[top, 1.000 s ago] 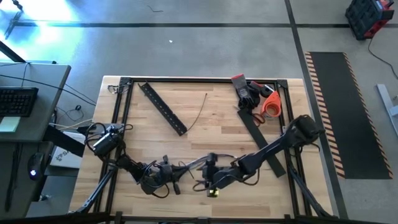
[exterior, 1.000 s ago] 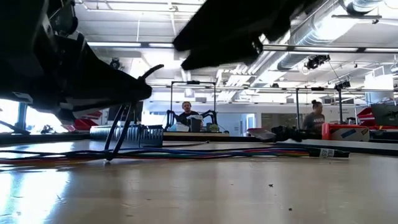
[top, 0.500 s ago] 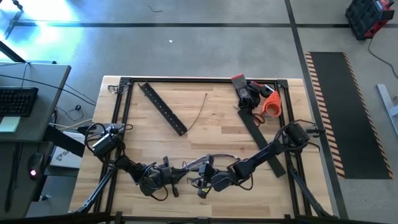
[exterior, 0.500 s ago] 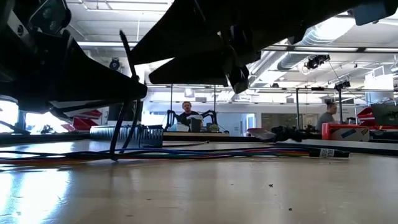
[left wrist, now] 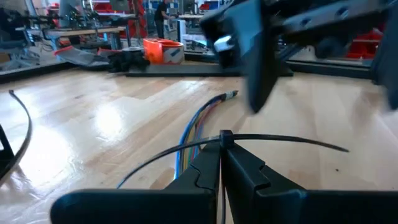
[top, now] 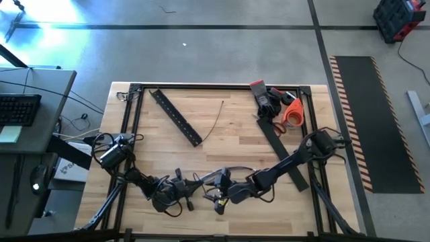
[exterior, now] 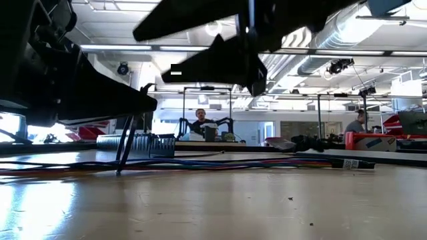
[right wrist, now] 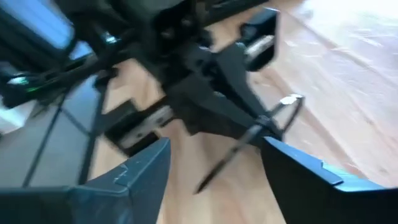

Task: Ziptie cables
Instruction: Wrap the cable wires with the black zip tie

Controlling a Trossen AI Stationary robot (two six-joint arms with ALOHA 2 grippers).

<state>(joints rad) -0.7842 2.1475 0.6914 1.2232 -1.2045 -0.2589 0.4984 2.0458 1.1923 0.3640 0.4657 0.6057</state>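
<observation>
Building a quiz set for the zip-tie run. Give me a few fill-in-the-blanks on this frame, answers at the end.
1. The left gripper is shut on a thin black ____.
2. The right gripper faces the left gripper with its fingers ____.
3. The bundle of cables lies on the wooden ____.
4. In the high view, the orange-handled scissors lie near the table's far ____ corner.

Missing words: zip tie; open; table; right
</observation>
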